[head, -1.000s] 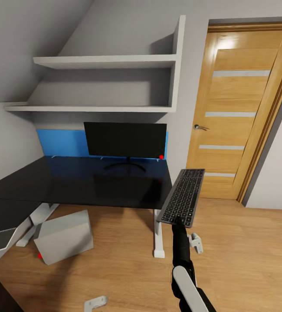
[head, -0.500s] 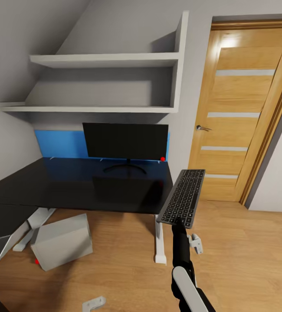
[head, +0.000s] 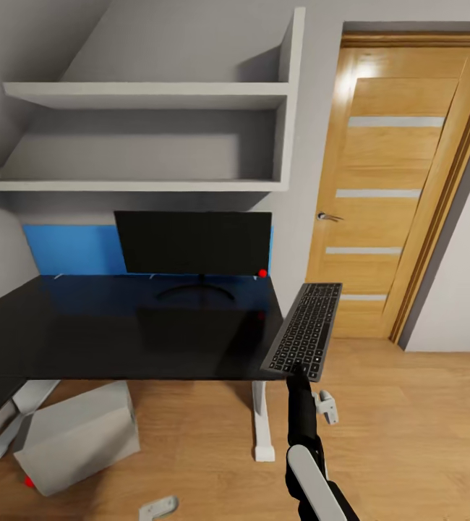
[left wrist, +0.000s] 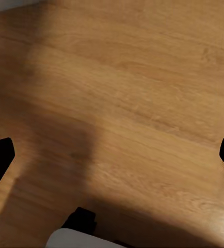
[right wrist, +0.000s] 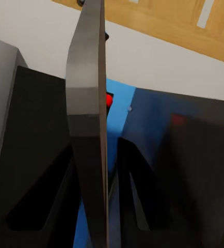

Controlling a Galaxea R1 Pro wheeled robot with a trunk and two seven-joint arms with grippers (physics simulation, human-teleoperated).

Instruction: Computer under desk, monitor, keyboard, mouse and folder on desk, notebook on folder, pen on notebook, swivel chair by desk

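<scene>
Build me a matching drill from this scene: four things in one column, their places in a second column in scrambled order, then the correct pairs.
Things:
1. keyboard
2. monitor
3. computer
4. door

Places:
A. on the floor under the desk
B. standing at the back of the desk
C. in the wall to the right of the desk
D. held in the air by the right gripper, off the desk's right edge

Pairs: 1-D, 2-B, 3-A, 4-C
</scene>
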